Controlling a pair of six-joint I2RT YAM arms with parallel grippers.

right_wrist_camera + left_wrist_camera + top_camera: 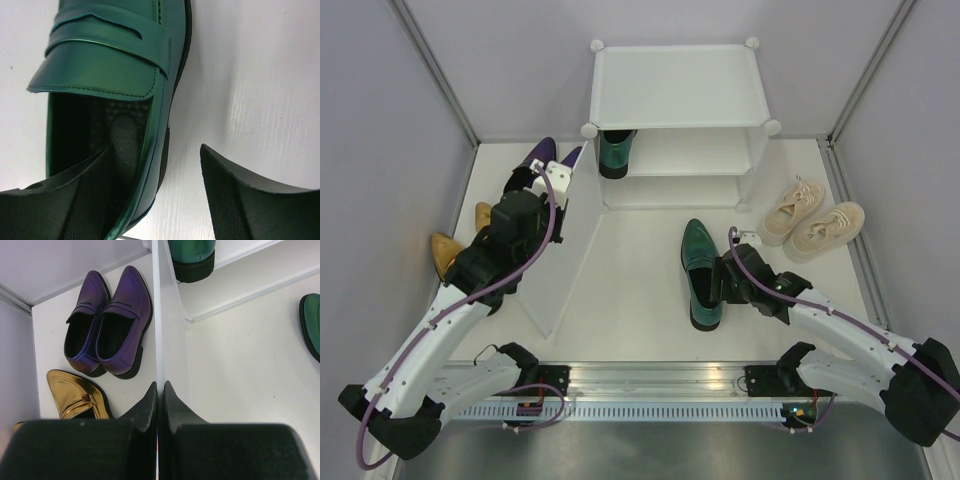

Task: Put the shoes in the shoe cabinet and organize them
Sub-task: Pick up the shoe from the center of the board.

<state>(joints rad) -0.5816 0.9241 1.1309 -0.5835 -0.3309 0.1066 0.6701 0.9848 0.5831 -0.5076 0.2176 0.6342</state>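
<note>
Since only one green loafer point(616, 150) is in the cabinet point(675, 85), loads left: its mate point(700, 272) lies out front, right claw point(155, 155) spread astride its side, left claw point(160, 387) pinched on the door point(555, 290), purple shoes point(107, 325), gold loafers point(445, 252), sneakers point(815, 222) beside the cabinet.

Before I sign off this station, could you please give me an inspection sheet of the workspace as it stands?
Surface: white tabletop, no spills seen.
Job's things: white translucent plastic shoe cabinet, its frosted door panel swung open. One glossy green loafer is in the upper tier and the second green loafer is on the table. The dark purple pointed shoes and metallic gold loafers lie left of the door, the beige lace-up sneakers right of the cabinet.
Clutter: nothing seen.
Grippers: left gripper shut on the door panel's edge; right gripper open, straddling the second loafer's side wall.
Cables: purple cables run along both arms.
Surroundings: grey walls; metal rail at the near edge.
</note>
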